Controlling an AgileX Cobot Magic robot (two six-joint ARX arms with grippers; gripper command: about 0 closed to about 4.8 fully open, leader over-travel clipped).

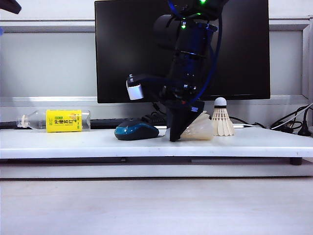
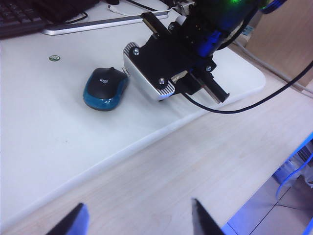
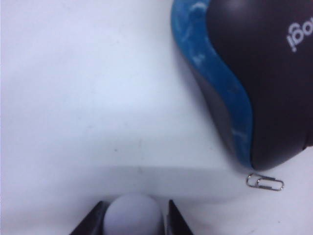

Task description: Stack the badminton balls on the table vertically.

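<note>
While the right hand [image 1: 182,131] is down on the worktop [image 1: 73,143] around the lying shuttlecock [image 1: 198,129], the thing to get right is a centred pinch on the cork, not the feathers. Right wrist view shows the rounded cork tip [image 3: 133,213] sitting between the two fingers [image 3: 93,220], each finger just beside it, poss. touching; can't tell if they're pressing yet, so the hand reads as partly closed around the tip, not a firm pinch. Judgement: close gently, keep the tip mid-way btw. the fingers so it doesn't squirt out sideways, then lift straight up and turn the skirt downward before carrying it over.

In the exterior view that shuttlecock lies on its side, its skirt pointing toward the 2nd shuttlecock [image 1: 221,117], which stands upright on its skirt near by to the right, cork up. That one looks like the base of the stack, so approach from above w/o knocking it.

The blue-black mouse [image 1: 136,130] lies just beside the right hand on the other side; a paper clip [image 3: 264,182] sits at the mouse's edge. Both are near enough to snag on a sloppy lift.

Left hand [image 2: 137,220] is partly open, holding nothing, hanging off the worktop's front edge over the lower wood-grain surface [image 2: 205,161], well apart from both shuttlecocks.
</note>
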